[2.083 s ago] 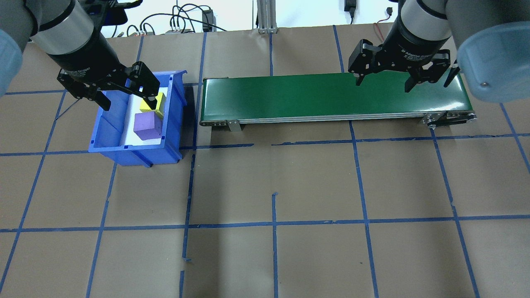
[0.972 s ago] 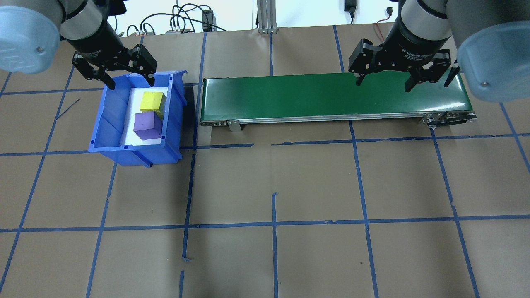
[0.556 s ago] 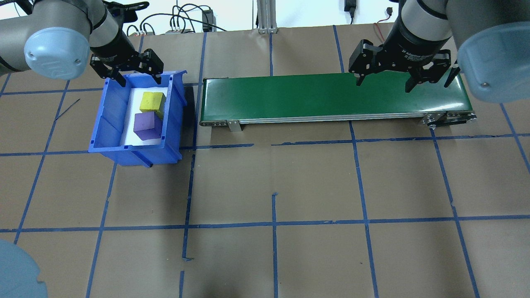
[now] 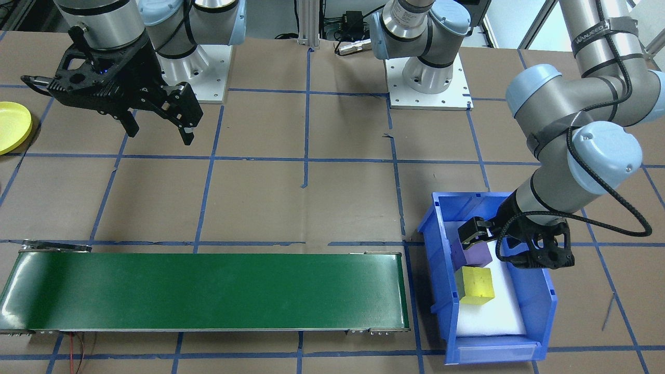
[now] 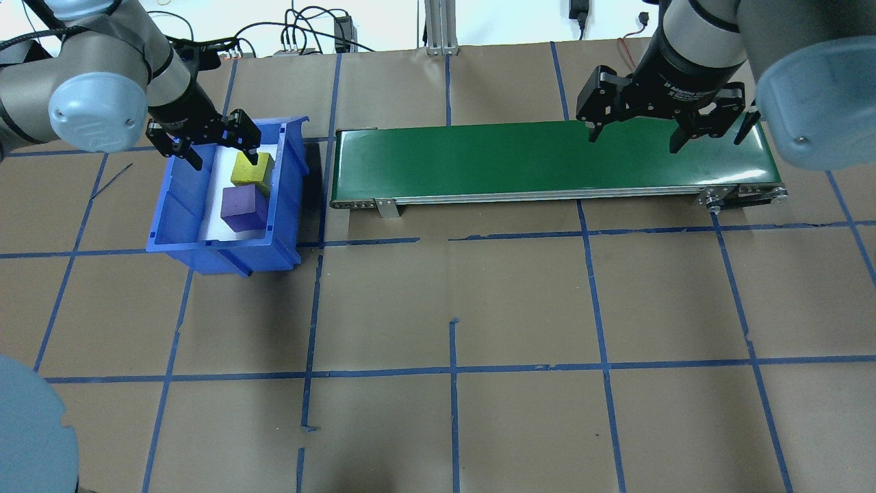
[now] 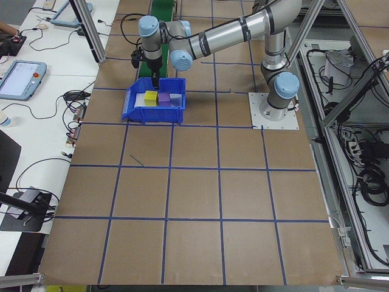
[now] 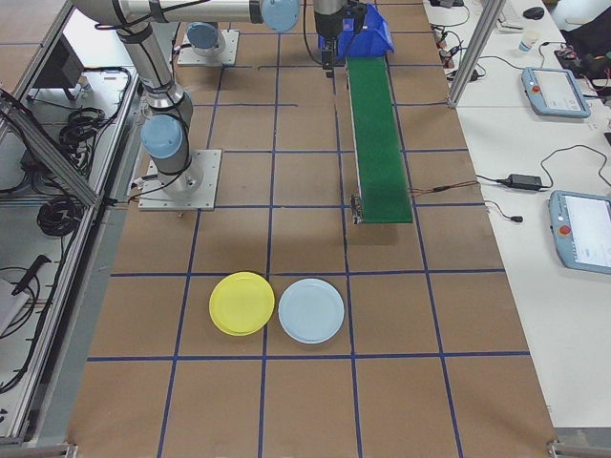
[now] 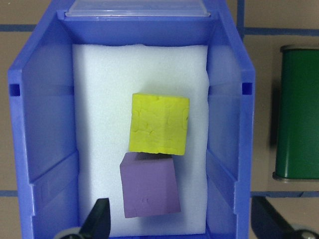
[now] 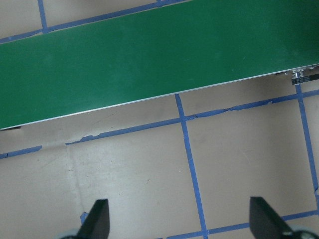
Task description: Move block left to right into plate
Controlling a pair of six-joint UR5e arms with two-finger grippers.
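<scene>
- A blue bin (image 5: 179, 219) sits at the left end of a brown-papered table (image 5: 452, 308) marked with blue tape lines; a white foam pad (image 8: 99, 99) lines its floor
- Two blocks rest on the foam, touching corner to edge: a yellow block (image 5: 252, 169) toward the far end and a purple block (image 5: 243, 209) nearer the robot
- The left gripper (image 5: 220, 152) hangs over the middle of the bin with its fingers spread apart, holding nothing; the fingertips are well above the blocks, level with where the two meet
- In the front-facing view the left gripper (image 4: 511, 249) partly hides the purple block (image 4: 475, 254); the yellow block (image 4: 475, 284) shows whole
- A long green conveyor belt (image 5: 554, 161) lies just right of the bin
- The right gripper (image 5: 633, 140) hovers above the bare table on the robot's side of the belt, fingers wide apart and empty
- The yellow plate (image 7: 242, 303) lies well away past the belt's right end, touching a pale blue plate (image 7: 311, 310); the front-facing view cuts the yellow plate (image 4: 11, 127) off at its edge
</scene>
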